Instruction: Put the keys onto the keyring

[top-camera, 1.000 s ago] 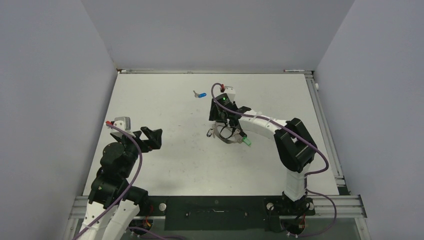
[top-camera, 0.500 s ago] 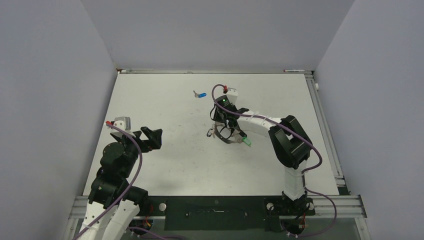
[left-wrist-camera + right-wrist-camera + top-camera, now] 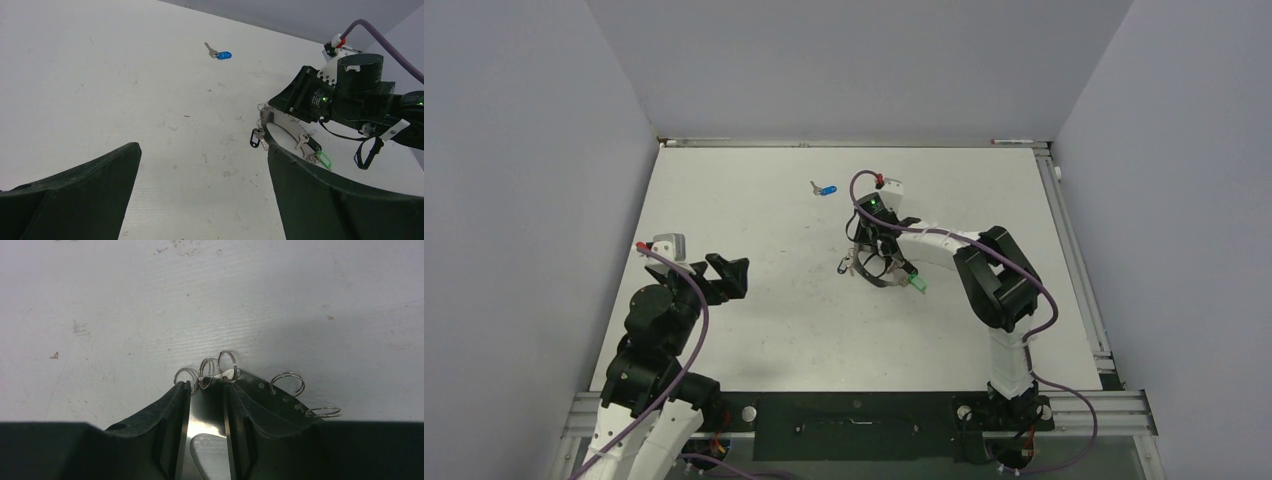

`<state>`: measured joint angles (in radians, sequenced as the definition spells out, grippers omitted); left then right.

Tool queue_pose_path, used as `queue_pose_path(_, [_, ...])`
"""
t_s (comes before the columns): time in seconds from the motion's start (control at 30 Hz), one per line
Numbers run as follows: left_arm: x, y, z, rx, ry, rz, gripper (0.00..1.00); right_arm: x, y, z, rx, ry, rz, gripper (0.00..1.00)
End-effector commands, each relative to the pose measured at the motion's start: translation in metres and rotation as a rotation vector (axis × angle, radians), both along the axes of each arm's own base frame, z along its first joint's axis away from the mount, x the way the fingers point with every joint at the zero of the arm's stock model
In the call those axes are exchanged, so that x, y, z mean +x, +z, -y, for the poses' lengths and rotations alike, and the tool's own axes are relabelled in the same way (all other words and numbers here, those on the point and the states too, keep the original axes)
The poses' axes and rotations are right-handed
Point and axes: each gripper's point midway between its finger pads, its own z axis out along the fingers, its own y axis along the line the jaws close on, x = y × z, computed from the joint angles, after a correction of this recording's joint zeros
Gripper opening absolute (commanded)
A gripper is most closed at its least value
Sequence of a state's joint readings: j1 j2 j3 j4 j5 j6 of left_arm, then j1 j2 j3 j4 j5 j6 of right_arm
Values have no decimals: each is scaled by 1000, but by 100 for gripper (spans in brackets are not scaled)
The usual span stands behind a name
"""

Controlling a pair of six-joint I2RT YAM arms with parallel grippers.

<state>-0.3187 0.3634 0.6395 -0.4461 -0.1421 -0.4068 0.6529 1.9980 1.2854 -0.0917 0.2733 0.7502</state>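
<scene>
Overhead view is showing both arms over the white table [image 3: 754, 220]. The right arm is reaching forward to the table's middle. The left gripper [image 3: 727, 272] is hanging above the near-left area, well apart from every task item.

Only the overhead and left wrist views are showing the two keys; the right wrist view is showing neither. The blue-capped key [image 3: 828, 190] is lying alone on the table, farther back and well apart from the keyring [image 3: 882, 283]. The green-capped key [image 3: 917, 285] is lying at the keyring's near-right edge; whether it is touching or just beside cannot be told. The left wrist view is adding a small black loop [image 3: 255, 138] lying at the hoop's left end.

The right wrist view alone is showing the gap between the right fingers. The right gripper [image 3: 207, 385] is standing only narrowly apart, with both fingers [image 3: 172, 407] not yet gripping a shiny flat band of the keyring showing in the gap beyond them. Small split rings [image 3: 287, 383] are sitting along that band at the fingertips. The left gripper's fingers are standing wide apart, holding nothing and touching nothing
</scene>
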Motion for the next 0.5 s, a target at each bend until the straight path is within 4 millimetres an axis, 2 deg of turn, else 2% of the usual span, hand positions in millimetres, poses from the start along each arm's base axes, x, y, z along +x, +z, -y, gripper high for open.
queue_pose_path(0.0, [2, 10, 2, -3, -13, 33, 97, 16, 7, 1, 23, -46, 58, 32])
queue_pose_path(0.47, [2, 9, 3, -2, -16, 32, 97, 20, -4, -5, 33, -41, 38, 23])
